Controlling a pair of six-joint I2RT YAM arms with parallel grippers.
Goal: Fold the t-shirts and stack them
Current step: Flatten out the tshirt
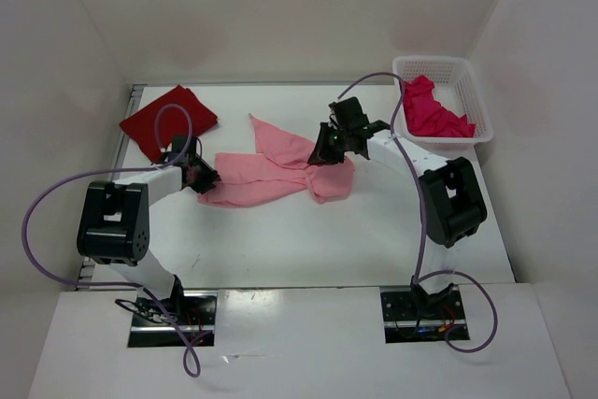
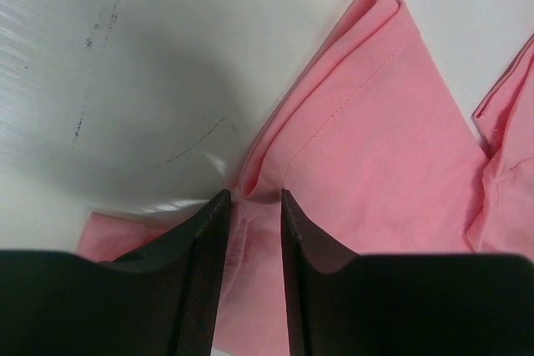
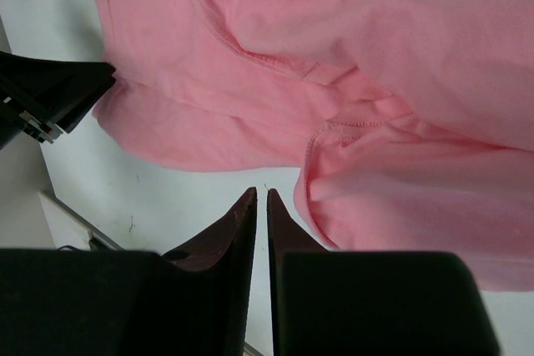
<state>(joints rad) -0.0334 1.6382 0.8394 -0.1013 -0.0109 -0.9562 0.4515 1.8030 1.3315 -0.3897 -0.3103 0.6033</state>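
Observation:
The light pink t-shirt lies crumpled in a long strip across the middle of the table. My left gripper is at its left end. In the left wrist view, that gripper is open, and its fingers straddle a raised fold of the pink cloth. My right gripper hovers over the shirt's right part. In the right wrist view it is open only a slit, empty, above bare table beside the pink cloth. A folded dark red t-shirt lies at the back left. The crimson-magenta t-shirt sits in the basket.
The white mesh basket stands at the back right corner. White walls close in the table on three sides. The left arm's fingers show at the left edge of the right wrist view.

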